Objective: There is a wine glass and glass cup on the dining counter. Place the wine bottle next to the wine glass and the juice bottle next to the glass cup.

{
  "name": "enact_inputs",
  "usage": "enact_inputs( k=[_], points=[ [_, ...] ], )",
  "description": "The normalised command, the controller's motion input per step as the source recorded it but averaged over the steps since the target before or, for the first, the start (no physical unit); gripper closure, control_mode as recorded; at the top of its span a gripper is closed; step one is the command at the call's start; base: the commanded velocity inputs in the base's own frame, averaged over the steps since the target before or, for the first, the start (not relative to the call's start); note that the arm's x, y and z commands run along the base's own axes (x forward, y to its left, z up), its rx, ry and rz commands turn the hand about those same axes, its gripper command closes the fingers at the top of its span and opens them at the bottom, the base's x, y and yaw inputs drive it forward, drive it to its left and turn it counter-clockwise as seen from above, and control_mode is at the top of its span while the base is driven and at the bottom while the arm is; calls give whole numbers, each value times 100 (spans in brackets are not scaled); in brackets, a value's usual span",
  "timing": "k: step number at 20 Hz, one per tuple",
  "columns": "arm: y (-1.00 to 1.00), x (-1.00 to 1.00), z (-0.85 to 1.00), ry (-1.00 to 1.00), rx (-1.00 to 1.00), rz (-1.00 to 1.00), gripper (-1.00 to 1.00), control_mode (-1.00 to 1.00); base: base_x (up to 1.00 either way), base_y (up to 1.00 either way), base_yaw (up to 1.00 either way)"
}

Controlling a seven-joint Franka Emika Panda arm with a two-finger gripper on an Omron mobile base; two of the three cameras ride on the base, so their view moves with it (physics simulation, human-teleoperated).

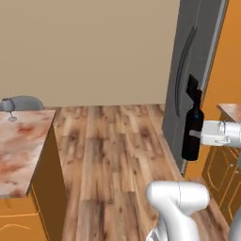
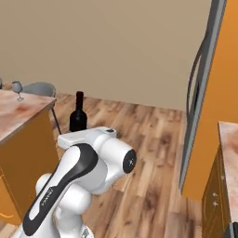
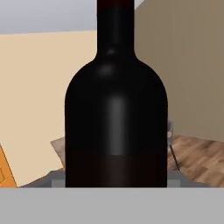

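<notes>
My gripper [image 1: 196, 134] is shut on the wine bottle [image 1: 192, 127], a tall, nearly black bottle held upright in the air above the wooden floor. In the right base view the wine bottle [image 2: 78, 117] rises just behind my white arm. Its dark body [image 3: 116, 109] stands close in front of the hand camera. The wine glass [image 1: 8, 108] stands at the far end of the dining counter [image 1: 19, 150], well to the left of the bottle. From the right side the wine glass [image 2: 17, 89] sits on that counter's [image 2: 18, 111] marbled top. The glass cup and the juice bottle are out of view.
A grey fridge [image 1: 188, 70] stands right behind the bottle, with orange cabinets [image 1: 221, 169] and a marbled worktop beside it. A grey chair [image 2: 42, 88] sits beyond the dining counter's far end. Wooden floor [image 1: 113, 150] lies between counter and fridge.
</notes>
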Motion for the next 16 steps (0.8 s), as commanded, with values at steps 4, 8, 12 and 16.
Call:
enact_inputs(
  k=[4, 8, 12, 16],
  points=[
    [0, 0, 0, 0, 0, 0, 100, 100, 100, 0, 37],
    [0, 0, 0, 0, 0, 0, 100, 100, 97, 16, 49],
    [0, 0, 0, 0, 0, 0, 100, 100, 78, 8, 58],
    [0, 0, 0, 0, 0, 0, 100, 100, 37, 0, 60]
  ],
)
